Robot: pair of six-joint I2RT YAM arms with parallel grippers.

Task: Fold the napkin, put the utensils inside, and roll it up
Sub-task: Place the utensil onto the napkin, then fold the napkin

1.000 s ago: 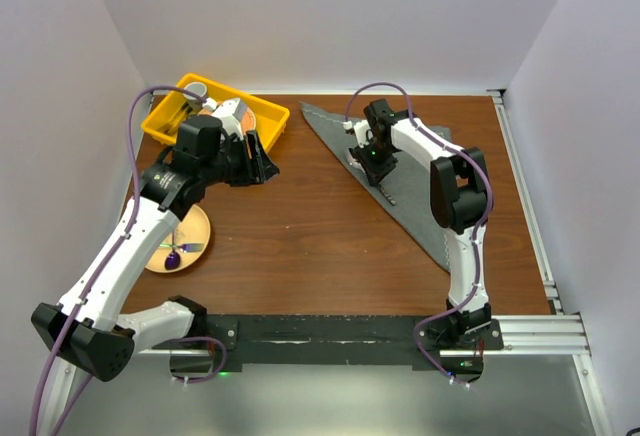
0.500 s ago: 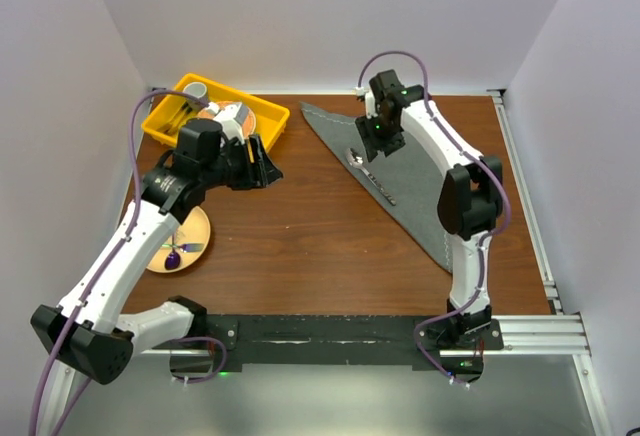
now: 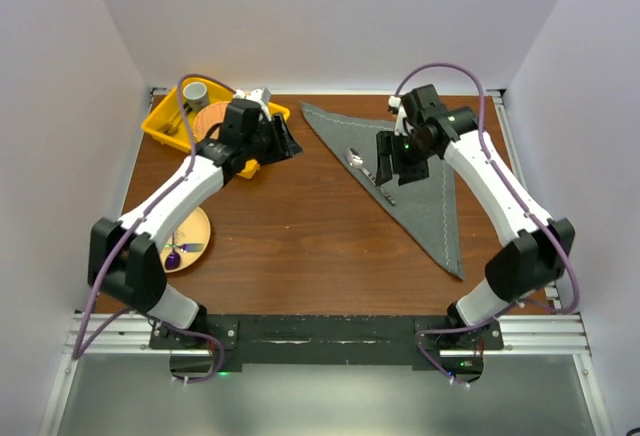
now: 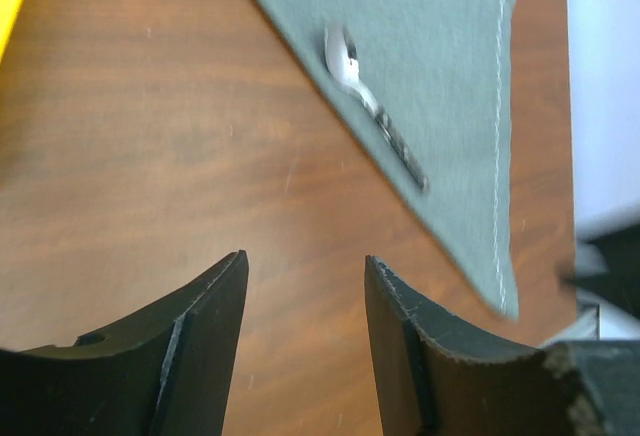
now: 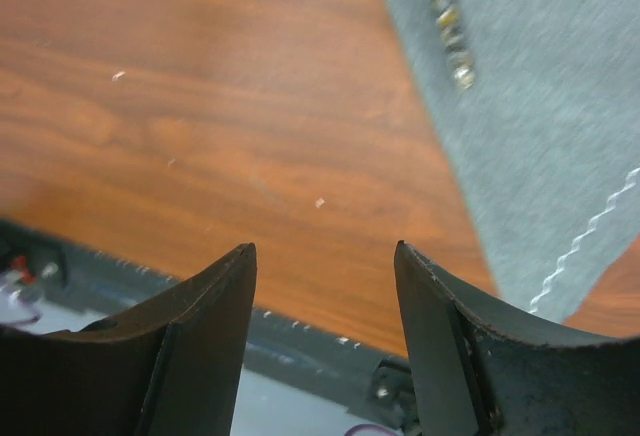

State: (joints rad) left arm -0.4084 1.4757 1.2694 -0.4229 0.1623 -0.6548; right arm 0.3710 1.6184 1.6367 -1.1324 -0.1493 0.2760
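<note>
napkin folded to a triangle, one spoon laid on it, both grippers open and empty

the grey-green napkin (image 3: 425,171) is seen folded into a triangle on the right half of the wooden table (image 3: 300,226), its long folded edge running from the far middle toward the near right. a metal spoon (image 3: 370,176) is laid on it just inside that edge, bowl toward the far side. the right gripper (image 5: 325,249) is held above the folded edge near the spoon's handle, jaws parted, nothing between them. the left gripper (image 4: 305,259) is held over bare wood near the yellow bin (image 3: 158,126), jaws likewise parted and empty.
</note>
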